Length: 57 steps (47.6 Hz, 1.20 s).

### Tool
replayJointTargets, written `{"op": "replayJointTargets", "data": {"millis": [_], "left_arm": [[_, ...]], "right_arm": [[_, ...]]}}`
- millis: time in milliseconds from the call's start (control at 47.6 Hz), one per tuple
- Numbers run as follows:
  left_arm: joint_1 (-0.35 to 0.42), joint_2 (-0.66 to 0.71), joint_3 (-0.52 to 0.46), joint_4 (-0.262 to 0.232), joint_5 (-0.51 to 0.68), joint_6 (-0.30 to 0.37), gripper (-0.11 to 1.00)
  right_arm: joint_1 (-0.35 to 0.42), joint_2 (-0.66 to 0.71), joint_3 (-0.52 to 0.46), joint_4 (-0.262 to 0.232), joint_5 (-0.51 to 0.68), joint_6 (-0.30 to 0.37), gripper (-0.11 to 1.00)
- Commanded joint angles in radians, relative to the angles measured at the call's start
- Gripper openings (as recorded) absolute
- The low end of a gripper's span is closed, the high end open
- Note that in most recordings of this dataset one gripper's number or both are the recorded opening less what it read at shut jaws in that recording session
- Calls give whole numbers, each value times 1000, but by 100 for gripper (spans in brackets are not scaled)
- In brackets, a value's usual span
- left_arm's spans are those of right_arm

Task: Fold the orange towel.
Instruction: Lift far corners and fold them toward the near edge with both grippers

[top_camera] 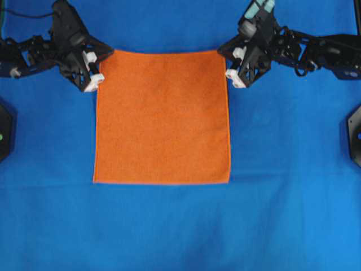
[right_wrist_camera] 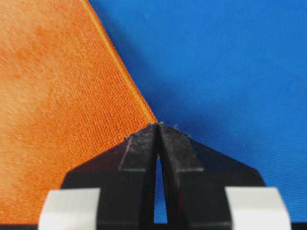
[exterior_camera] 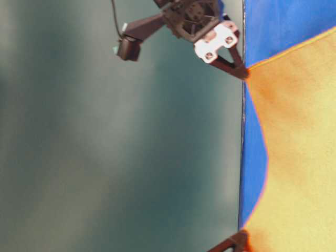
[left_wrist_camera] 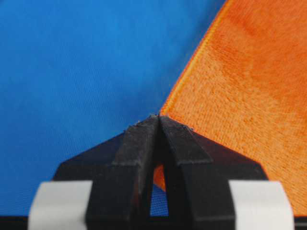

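Both sets of jaws are pinched together on cloth — the left gripper on one far corner of the orange towel, the right gripper on the other far corner. In each wrist view the black fingertips meet at the very point of the corner, with the lighter hem running away from them. The towel lies spread out in the middle of the blue cloth, its near edge flat and square. At table level the two pinched corners stand raised off the blue cloth — the towel's edge sags inward between them.
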Motion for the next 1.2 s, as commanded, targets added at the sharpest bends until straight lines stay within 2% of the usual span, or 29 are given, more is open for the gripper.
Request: {"op": "replayJointTargets", "data": {"millis": [0, 147, 315, 441, 588, 756, 861, 1176], "left_arm": [[-6, -78, -2, 2, 29, -2, 1], [-44, -181, 43, 2, 61, -9, 1], [-149, -275, 97, 2, 66, -25, 1], [-238, -334, 127, 2, 107, -80, 1], [-344, -370, 144, 2, 175, -155, 1], [-523, -345, 140, 2, 206, -262, 1], [-609, -310, 127, 2, 210, -308, 1], [-767, -163, 69, 2, 210, -403, 1]], "right_arm": [[0, -55, 0, -2, 8, -2, 2], [29, -114, 26, -2, 32, 8, 2], [109, -193, 74, 6, 37, 15, 2], [192, -239, 118, 29, 44, 35, 2], [296, -262, 149, 34, 54, 80, 2], [400, -255, 149, 34, 78, 133, 2], [459, -239, 141, 34, 84, 166, 2], [601, -132, 94, 35, 84, 270, 2]]}}
